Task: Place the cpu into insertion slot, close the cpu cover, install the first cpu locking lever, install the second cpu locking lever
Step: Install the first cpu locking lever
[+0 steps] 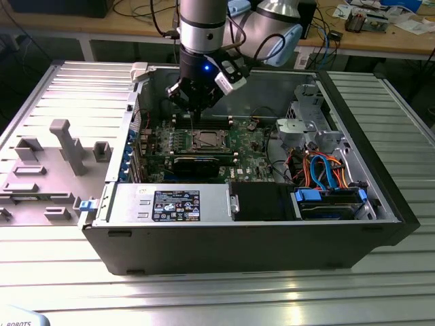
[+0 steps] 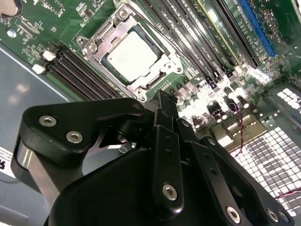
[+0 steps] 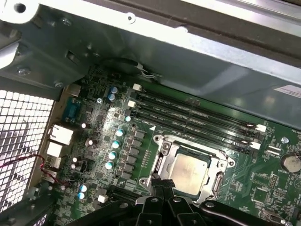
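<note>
Step in hand, by my reading: the locking levers, since the first two steps look done. The small square cpu with its silvery-grey metal top lies flat in the metal-framed socket. The thin silvery metal cpu cover lies down around it, with the chip showing through its square window. Whether either lever is latched I cannot tell from my feeds. The black gripper hangs over one edge of the socket, a little off the chip, touching nothing that I can see. Its jaws are together with nothing between them. I judge that lever work calls for a narrow tip set on a thin arm, with little room beside the black memory slots. A slip onto the green motherboard is the risk. Containers: the open dark-grey computer case lies on its side on the ribbed metal desk. It holds the motherboard, a silver power supply box along the near wall, and a drive bay with orange and blue cables at the exterior view's right.
</note>
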